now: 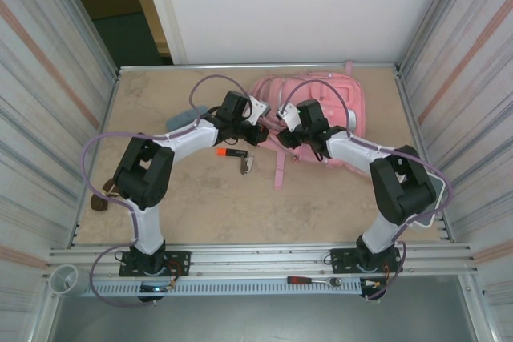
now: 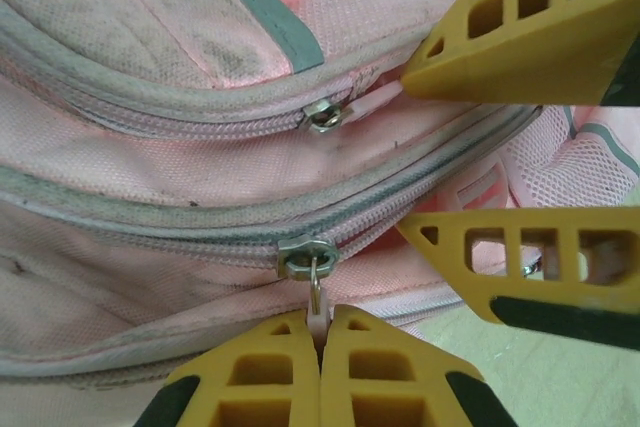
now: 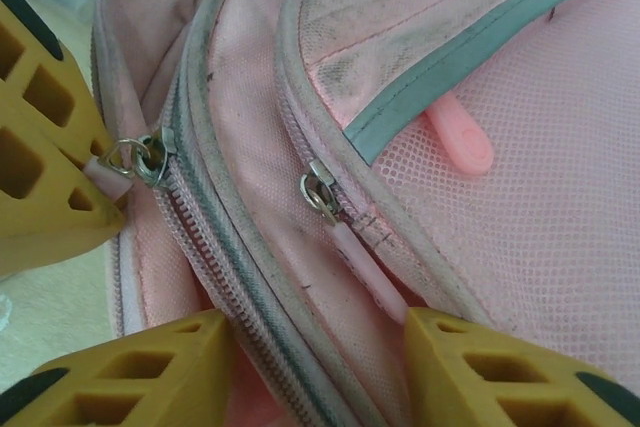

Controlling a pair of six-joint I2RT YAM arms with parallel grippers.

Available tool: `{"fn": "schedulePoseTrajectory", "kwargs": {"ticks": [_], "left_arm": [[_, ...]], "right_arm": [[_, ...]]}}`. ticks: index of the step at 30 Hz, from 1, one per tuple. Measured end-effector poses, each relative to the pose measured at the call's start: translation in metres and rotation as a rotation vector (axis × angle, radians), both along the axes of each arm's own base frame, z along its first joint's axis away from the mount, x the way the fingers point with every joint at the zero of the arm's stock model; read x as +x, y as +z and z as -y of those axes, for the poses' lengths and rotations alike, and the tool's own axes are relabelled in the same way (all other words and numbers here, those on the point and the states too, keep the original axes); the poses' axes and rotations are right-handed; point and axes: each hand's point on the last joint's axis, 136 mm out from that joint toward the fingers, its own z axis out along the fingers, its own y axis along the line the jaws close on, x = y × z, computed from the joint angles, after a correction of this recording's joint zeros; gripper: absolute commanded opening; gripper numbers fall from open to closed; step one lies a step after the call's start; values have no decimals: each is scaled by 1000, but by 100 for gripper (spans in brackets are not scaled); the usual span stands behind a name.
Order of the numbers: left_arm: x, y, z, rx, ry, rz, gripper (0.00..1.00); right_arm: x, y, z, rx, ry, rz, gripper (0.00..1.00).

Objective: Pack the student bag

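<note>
Left gripper point(image 2: 320, 332) clenched one zip pull point(image 2: 316, 292) on the bag point(image 2: 130, 187); right gripper point(image 3: 315, 342) hung released at the other pull point(image 3: 365, 267). Needed a square pinch on it, then a tug along the zip point(image 3: 240, 277).

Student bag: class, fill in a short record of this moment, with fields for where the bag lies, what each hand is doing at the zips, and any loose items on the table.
bag: pink student bag, lying at the far side of the table
left hand: shut on the zip pull of one zip
right hand: open, beside another zip's pink pull, not closed on it
loose items: orange-and-black item and small metal piece, on the table near the bag
</note>
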Motion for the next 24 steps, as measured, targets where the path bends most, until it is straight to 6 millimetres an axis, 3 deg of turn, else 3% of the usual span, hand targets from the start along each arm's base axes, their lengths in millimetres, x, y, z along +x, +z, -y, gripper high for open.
{"fn": "schedulePoseTrajectory", "kwargs": {"ticks": [3, 6, 20, 24], "left_arm": [[1, 0, -1, 3, 4, 2, 0], [3, 0, -2, 12, 15, 12, 0], [29, 0, -34, 141, 143, 85, 0], [31, 3, -34, 132, 142, 84, 0]], "right_arm": [[1, -3, 0, -17, 9, 8, 12], [2, -3, 1, -31, 16, 19, 0], [-12, 6, 27, -31, -2, 74, 0], [-12, 9, 29, -41, 4, 85, 2]]}}
